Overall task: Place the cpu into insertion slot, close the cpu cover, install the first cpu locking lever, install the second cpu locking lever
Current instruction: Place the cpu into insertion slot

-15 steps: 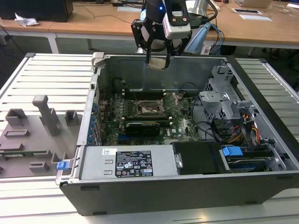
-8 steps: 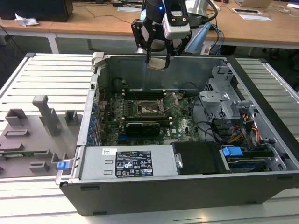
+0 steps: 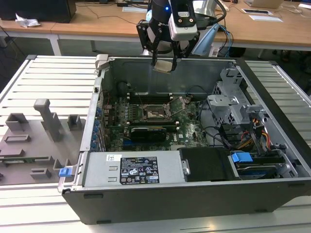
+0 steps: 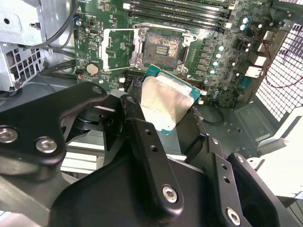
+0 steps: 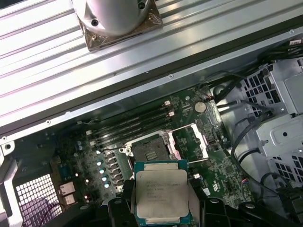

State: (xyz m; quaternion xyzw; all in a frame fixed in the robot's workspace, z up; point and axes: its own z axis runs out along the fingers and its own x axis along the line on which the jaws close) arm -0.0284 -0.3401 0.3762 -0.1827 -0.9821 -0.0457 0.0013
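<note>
- Hovering over the open computer case (image 3: pixel 194 73): claw (image 3: pixel 164 61) clenched on the cpu (image 5: pixel 162 194), well apart from the insertion slot (image 5: pixel 148 150).
- cpu likely light, stiff, fragile; best held by 2 opposite edges.
- cpu cover (image 5: pixel 191 142) open.

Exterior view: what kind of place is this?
Probably a computer-assembly lab: an open PC case on a slatted metal table, desks behind, and the gripper holding the cpu above it.

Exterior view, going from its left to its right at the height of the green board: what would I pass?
Grey plastic fixtures → computer case's wall → insertion slot → metal drive cage → slatted table. The gripper, holding the cpu, hangs higher up.
</note>
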